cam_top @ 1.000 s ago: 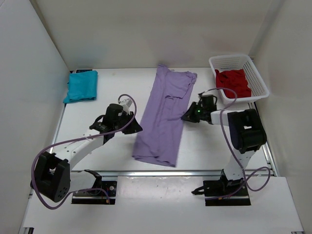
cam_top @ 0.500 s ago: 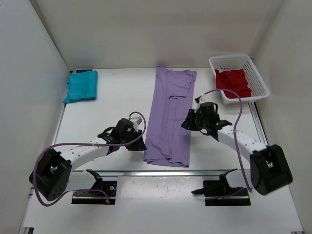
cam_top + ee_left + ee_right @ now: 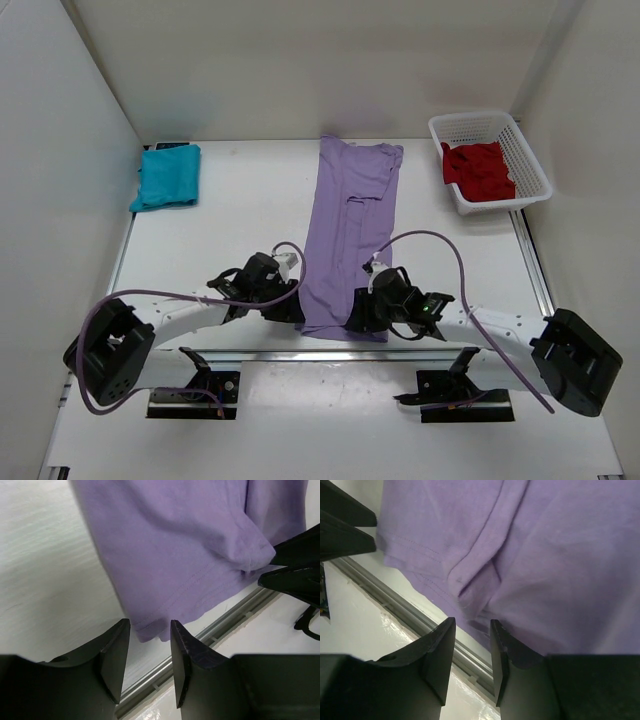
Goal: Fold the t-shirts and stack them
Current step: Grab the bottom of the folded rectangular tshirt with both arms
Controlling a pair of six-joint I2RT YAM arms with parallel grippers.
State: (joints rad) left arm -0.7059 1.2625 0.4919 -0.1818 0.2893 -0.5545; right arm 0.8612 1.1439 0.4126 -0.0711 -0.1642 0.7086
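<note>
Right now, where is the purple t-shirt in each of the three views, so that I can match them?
Top external: purple t-shirt, a long strip down the middle, far to near.
Left wrist: top and right; hem corner low, near centre.
Right wrist: top and right; hem slants down from the left.
Shared landmark: metal rail beside the near hem.

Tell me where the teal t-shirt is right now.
In the top external view, the teal t-shirt lies folded at the far-left corner of the table, well apart from the purple t-shirt spread down the middle.
</note>
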